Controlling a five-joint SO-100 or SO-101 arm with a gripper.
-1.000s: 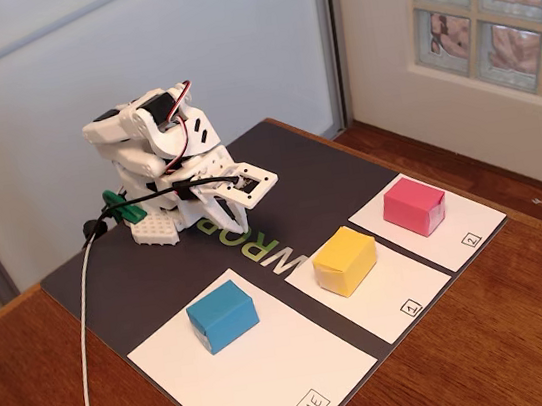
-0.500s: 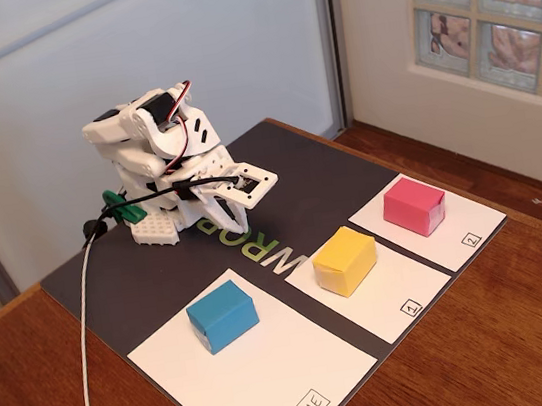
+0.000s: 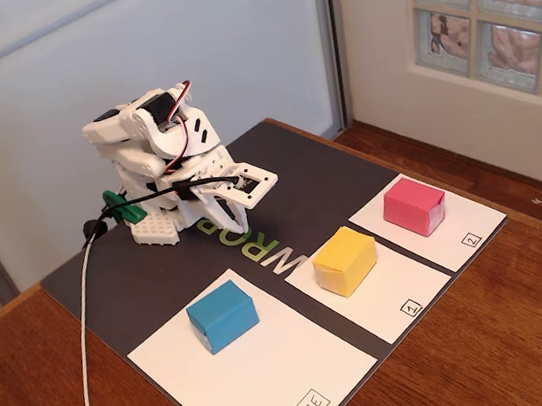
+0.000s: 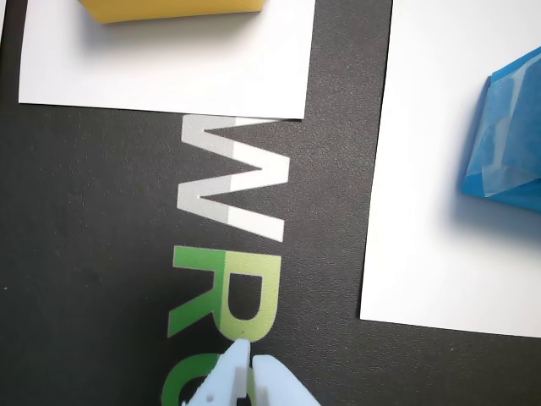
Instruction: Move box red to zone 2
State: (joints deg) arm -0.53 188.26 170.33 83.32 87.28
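The pinkish-red box (image 3: 414, 206) stands on the white paper rectangle marked "2" (image 3: 457, 229) at the right of the fixed view; this is zone 2. My white arm is folded up at the back of the dark mat, far from the box. Its gripper (image 3: 239, 224) points down at the mat and is shut with nothing in it. In the wrist view the gripper (image 4: 252, 359) shows at the bottom edge over green lettering, its fingertips together. The red box does not show in the wrist view.
A yellow box (image 3: 345, 260) sits on the sheet marked "1" (image 3: 396, 301). A blue box (image 3: 222, 315) sits on the larger "HOME" sheet (image 3: 296, 381). A white cable (image 3: 84, 320) trails off the mat's left side. The wooden table (image 3: 531, 328) surrounds the mat.
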